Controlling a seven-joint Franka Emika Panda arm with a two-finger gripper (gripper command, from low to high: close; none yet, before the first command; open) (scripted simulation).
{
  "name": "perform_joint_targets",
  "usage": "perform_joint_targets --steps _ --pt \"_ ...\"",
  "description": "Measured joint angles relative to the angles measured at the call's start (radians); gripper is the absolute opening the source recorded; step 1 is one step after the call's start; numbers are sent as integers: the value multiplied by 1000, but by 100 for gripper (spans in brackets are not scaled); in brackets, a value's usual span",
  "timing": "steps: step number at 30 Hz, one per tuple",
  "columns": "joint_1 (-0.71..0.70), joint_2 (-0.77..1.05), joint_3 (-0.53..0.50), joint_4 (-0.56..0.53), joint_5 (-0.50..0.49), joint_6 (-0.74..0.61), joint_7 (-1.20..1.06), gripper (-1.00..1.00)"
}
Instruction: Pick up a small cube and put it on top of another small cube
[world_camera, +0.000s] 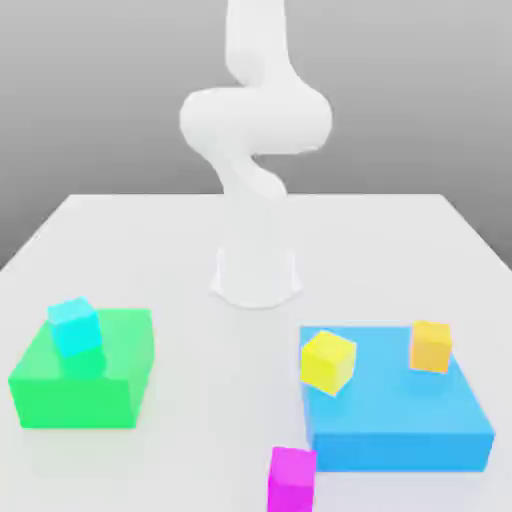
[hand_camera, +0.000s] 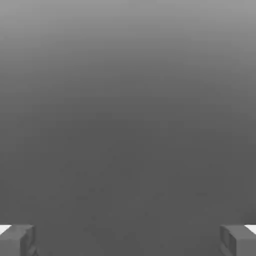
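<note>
Gripper (hand_camera: 128, 241), jaws spread, nothing pinched, pick presumably still to be made. Magenta cube (world_camera: 291, 482) is set on the tabletop (world_camera: 200, 400); cyan cube (world_camera: 75, 327) is supported by green block (world_camera: 85, 370).

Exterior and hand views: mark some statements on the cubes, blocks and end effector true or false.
1. The cyan cube sits on the green block. True.
2. The magenta cube is stacked on the cyan cube. False: the two are well apart, the magenta one nearer the front of the exterior view.
3. The yellow cube and the orange cube are both on the blue block. True.
4. The end effector is closed on a cube. False: its fingers stand wide apart with nothing between them.
5. The yellow cube touches the orange cube. False: a stretch of blue surface separates them.
</note>
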Motion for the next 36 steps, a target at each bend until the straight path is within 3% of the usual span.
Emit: perform_joint_targets --steps 17,25,30,31,36 --pt "-50 623 93 -112 -81 251 194 0" --pt "-32 909 101 -165 -69 370 248 0" --pt "-5 1090 70 -143 -101 502 281 0" --pt "2 1119 61 -137 -107 525 286 -100" --pt "1 1119 62 -137 -108 526 287 -100"
